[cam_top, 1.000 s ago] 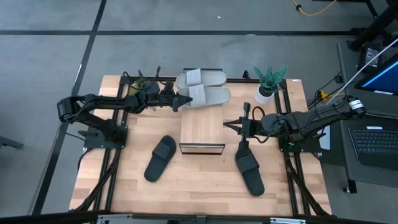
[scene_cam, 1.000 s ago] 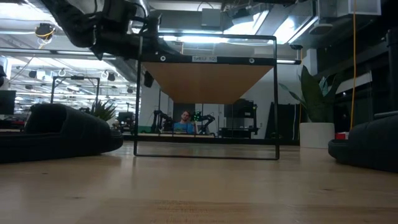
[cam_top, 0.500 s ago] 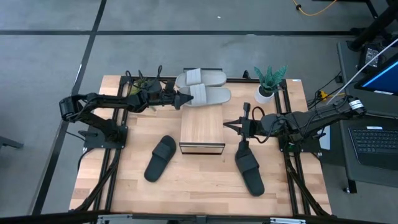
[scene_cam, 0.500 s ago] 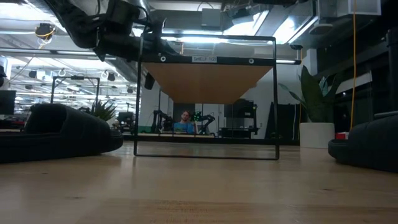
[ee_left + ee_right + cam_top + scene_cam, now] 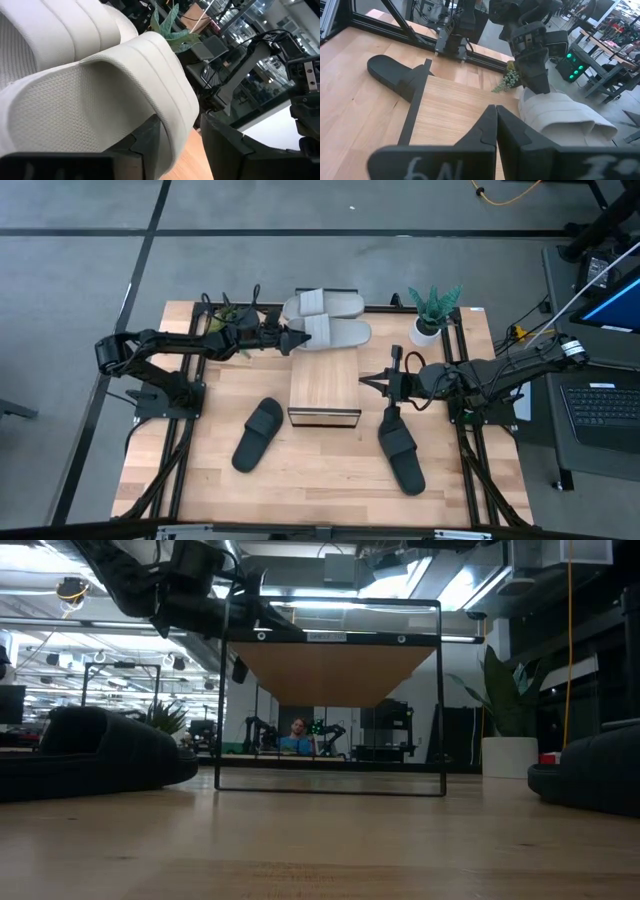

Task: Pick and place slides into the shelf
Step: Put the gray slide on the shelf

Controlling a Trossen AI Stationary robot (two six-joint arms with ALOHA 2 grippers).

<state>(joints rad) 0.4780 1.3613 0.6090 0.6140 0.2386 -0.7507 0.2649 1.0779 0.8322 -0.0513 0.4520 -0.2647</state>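
Note:
Two light grey slides (image 5: 325, 306) (image 5: 338, 334) lie side by side on the far end of the shelf (image 5: 325, 385); its light wood top fills the table's middle. My left gripper (image 5: 293, 340) stands open at the nearer grey slide's strap (image 5: 150, 75), one finger under the strap and one outside it. Two black slides (image 5: 258, 434) (image 5: 400, 452) rest sole-down on the table, left and right of the shelf. My right gripper (image 5: 366, 381) hangs shut just right of the shelf, with nothing in it. My left gripper comes level from the table's left at the nearer grey slide. One finger (image 5: 142, 145) lies under the strap's edge (image 5: 172, 127) and the other (image 5: 235, 145) stands clear outside it. Whether the inner finger touches the strap, I cannot tell. The slide rests on the shelf.
A green plant in a white pot (image 5: 432, 315) stands at the far right corner, and a smaller plant (image 5: 228, 314) at the far left. A laptop (image 5: 600, 405) sits off the table's right side. A person (image 5: 297, 737) shows far behind the table.
My left gripper has opened at the nearer grey slide's strap and let it go. The slide stays on the shelf's far end.

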